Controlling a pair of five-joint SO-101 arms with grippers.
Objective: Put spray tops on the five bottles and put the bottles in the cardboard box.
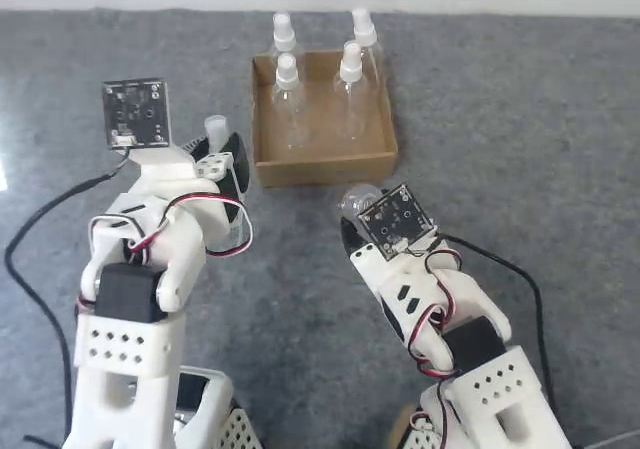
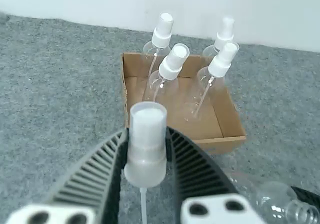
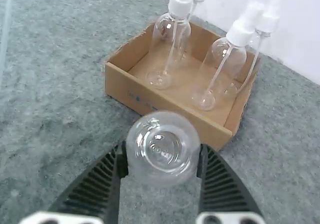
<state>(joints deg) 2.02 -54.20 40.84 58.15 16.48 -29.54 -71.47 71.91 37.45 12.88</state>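
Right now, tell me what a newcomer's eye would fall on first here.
The left gripper clamps a loose spray top, while the right gripper holds a clear, topless bottle just in front of the cardboard box. Four topped bottles cluster at that box.

The high camera looks steeply down over the table (image 1: 520, 119) from behind the arms (image 1: 150, 269), well back. Each wrist camera sits close behind its own jaws, left gripper (image 2: 146, 133) and right gripper (image 3: 162, 151), facing forward and downward. All three share the box (image 1: 325, 164).
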